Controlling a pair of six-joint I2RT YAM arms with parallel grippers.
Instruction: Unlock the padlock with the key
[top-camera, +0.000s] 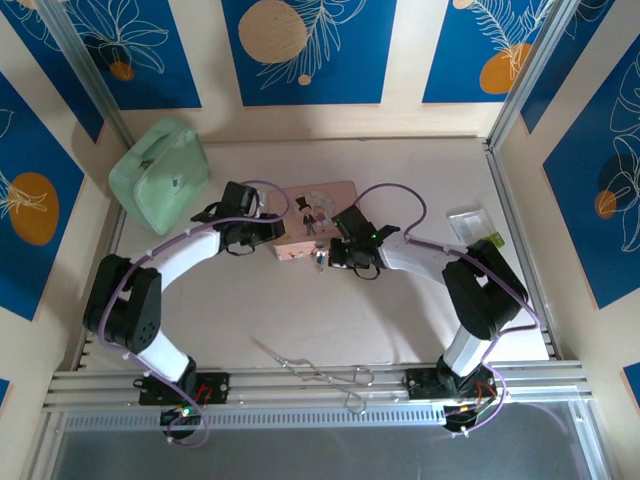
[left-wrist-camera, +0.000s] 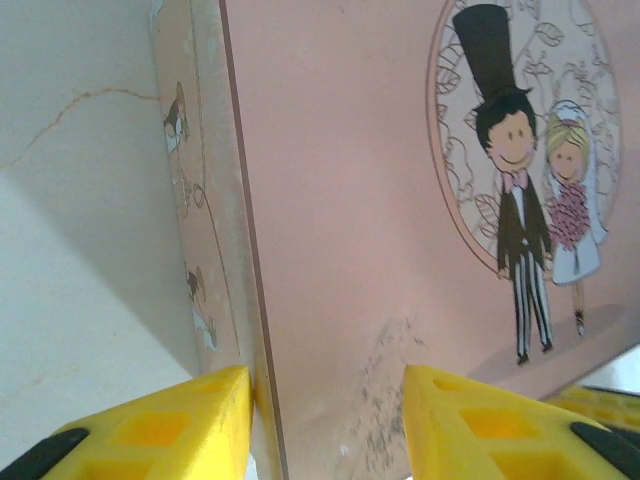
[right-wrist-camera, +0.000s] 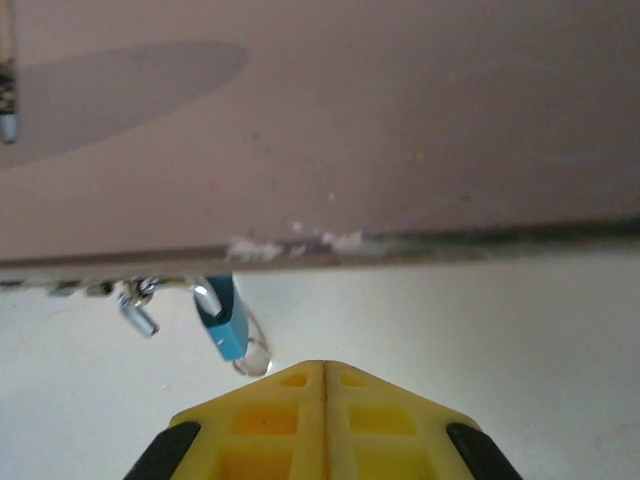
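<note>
Where the padlock hangs: the padlock (right-wrist-camera: 226, 322) dangles from the front edge of the pink box (top-camera: 318, 215). Its blue body is tilted and its lower end points toward the right arm, which suits an approach from that side.
Left gripper: the left gripper (left-wrist-camera: 325, 425) sits at the box's left end. Its 2 yellow fingers (left-wrist-camera: 150, 430) are spread, with the lid's edge running between them. This is likely a brace so the light box does not slide while the lock is worked. I cannot tell whether the fingers actually press on the box.
Right gripper: the right gripper (right-wrist-camera: 325, 378) is low in front of the box, just beside the padlock. Its 2 fingers are pressed together along a closed seam.
Key: a small silvery piece at the padlock's lower end, just off the right fingertip, may be the key (right-wrist-camera: 252, 357) seated in the lock. The blur leaves that unsure, and nothing shows between the pads.
Step in hand: probably lining up on the lock's lower end to seat or turn the key. The padlock looks hooked on and not yet opened.
Risk: a hanging lock can swing away from a nudge, so the next move calls for a slow, straight approach.
Bystanders: the green pouch (top-camera: 160, 175) and the forceps (top-camera: 320, 372) lie well apart from the work.
</note>
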